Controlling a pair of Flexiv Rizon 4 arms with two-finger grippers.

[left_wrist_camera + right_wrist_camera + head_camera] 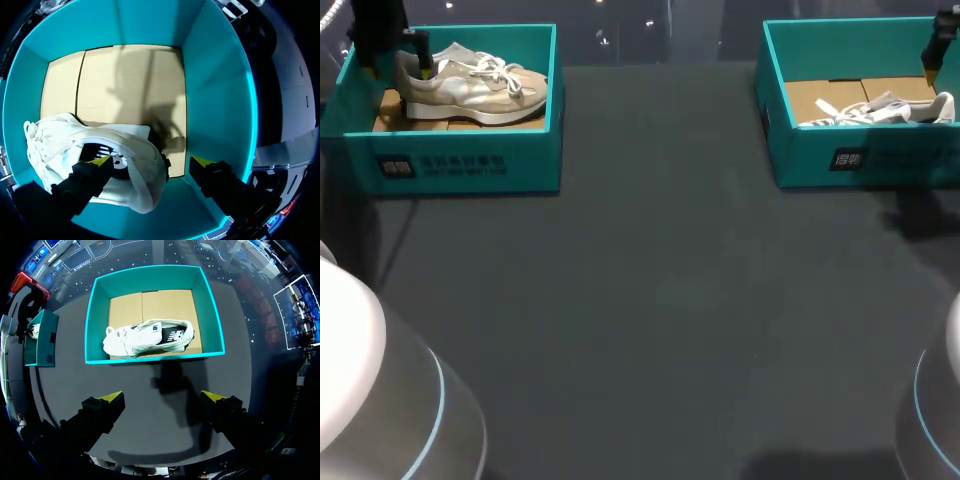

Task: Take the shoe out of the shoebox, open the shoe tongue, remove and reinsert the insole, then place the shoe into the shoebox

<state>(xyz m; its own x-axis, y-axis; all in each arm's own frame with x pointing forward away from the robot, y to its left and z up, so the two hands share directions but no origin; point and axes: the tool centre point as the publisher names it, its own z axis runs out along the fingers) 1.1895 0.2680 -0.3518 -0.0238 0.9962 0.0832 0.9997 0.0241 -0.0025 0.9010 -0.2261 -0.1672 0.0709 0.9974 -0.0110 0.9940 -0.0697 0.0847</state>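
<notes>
Two shoeboxes, shoe in each

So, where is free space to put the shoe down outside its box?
The dark table between the left shoebox and the right shoebox is bare, as is the part nearer the robot. In the left shoebox, the cardboard beyond the shoe is free. It is crowded at that shoe's heel, where the open left gripper stands.

Table: dark grey, matt, cloth-like. Left shoebox and right shoebox: smooth teal card walls, slight sheen; raw brown cardboard floors. Left shoe: cream fabric, woven laces, smooth rubbery sole. Right shoe: white mesh-like cloth, woven white laces.
</notes>
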